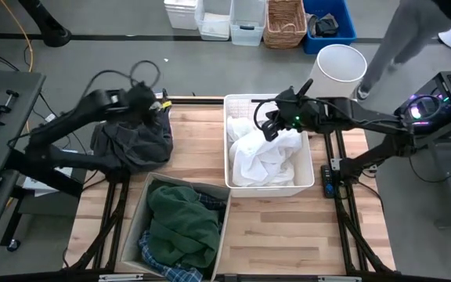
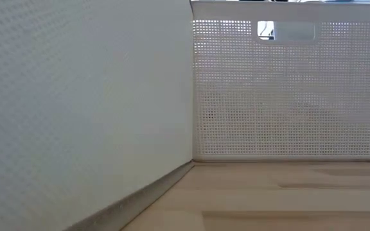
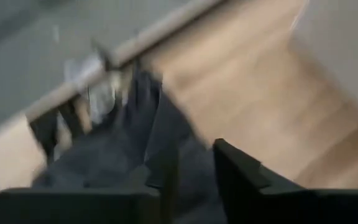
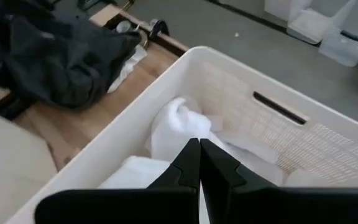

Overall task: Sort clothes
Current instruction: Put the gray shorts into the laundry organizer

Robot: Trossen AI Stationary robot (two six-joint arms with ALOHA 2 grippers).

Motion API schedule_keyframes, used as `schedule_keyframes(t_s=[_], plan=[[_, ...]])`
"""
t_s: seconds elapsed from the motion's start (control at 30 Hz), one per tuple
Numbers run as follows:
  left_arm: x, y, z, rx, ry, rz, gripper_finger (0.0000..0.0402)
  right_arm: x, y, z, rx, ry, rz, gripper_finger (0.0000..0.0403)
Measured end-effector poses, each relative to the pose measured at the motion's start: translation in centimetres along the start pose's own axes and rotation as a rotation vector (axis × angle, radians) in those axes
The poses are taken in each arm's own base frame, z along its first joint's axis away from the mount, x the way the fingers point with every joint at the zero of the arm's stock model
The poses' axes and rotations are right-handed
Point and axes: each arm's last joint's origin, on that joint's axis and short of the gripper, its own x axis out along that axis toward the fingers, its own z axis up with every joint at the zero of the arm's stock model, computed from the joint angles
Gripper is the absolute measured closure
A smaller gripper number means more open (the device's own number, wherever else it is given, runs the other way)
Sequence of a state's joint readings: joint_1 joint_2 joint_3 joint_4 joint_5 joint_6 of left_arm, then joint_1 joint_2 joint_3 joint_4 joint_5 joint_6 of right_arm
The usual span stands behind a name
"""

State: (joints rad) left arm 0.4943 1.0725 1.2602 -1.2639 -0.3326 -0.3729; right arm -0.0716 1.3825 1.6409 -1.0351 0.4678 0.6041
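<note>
A dark grey garment (image 1: 131,141) lies heaped on the table's far left part. My left gripper (image 1: 143,100) is over its far edge. In the left wrist view its fingers (image 3: 194,180) stand apart over the dark cloth (image 3: 123,155); the view is blurred, and I cannot tell whether they touch it. White clothes (image 1: 268,157) fill a white slotted basket (image 1: 307,168) at the table's middle. My right gripper (image 1: 271,124) is shut and empty (image 4: 199,163) just above the white clothes (image 4: 179,121). A dark green garment (image 1: 180,223) and a plaid shirt (image 1: 163,258) lie in a near-left basket (image 1: 135,227).
A tall white cylindrical bin (image 1: 340,66) stands just past the table's far right corner. Bins and a wicker basket (image 1: 284,22) line the floor beyond. A person's leg (image 1: 402,35) shows at the far right. The low view shows the two basket walls (image 2: 281,90) and the tabletop.
</note>
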Motion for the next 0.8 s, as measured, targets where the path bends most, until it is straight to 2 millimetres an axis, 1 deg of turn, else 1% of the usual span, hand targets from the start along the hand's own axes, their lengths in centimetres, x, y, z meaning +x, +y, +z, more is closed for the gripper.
schedule_keyframes(t_s=[0.1, 0.17, 0.27, 0.37, 0.47, 0.57, 0.67, 0.8], plan=[[2.7, -0.5, 0.3, -0.017, 0.208, 0.001, 0.0259, 0.3, 0.2, -0.1, -0.040, 0.022, 0.017, 0.0403], [4.4, -1.0, 0.6, 0.004, 0.330, 0.001, 0.0228, 0.5, 0.3, -0.2, -0.065, 0.031, 0.018, 0.0403], [6.8, -1.3, 0.9, 0.024, 0.473, 0.041, 0.0186, 0.9, 0.5, -0.2, -0.096, 0.040, 0.013, 0.0403], [8.5, -1.3, 0.9, 0.020, 0.577, 0.124, 0.0155, 1.1, 0.6, -0.3, -0.116, 0.052, 0.014, 0.0403], [9.4, -1.2, 1.0, 0.005, 0.619, 0.204, 0.0141, 1.2, 0.6, -0.4, -0.137, 0.066, 0.023, 0.0403], [10.3, -1.2, 0.6, 0.000, 0.596, 0.206, 0.0138, 1.2, 0.6, -0.4, -0.141, 0.067, 0.023, 0.0403], [11.9, -1.0, -0.6, -0.024, 0.627, 0.188, 0.0137, 1.2, 0.6, -0.4, -0.155, 0.067, 0.024, 0.0403], [14.2, 0.0, -2.6, -0.088, 0.674, 0.205, 0.0137, 1.2, 0.6, -0.4, -0.154, 0.066, 0.025, 0.0403]])
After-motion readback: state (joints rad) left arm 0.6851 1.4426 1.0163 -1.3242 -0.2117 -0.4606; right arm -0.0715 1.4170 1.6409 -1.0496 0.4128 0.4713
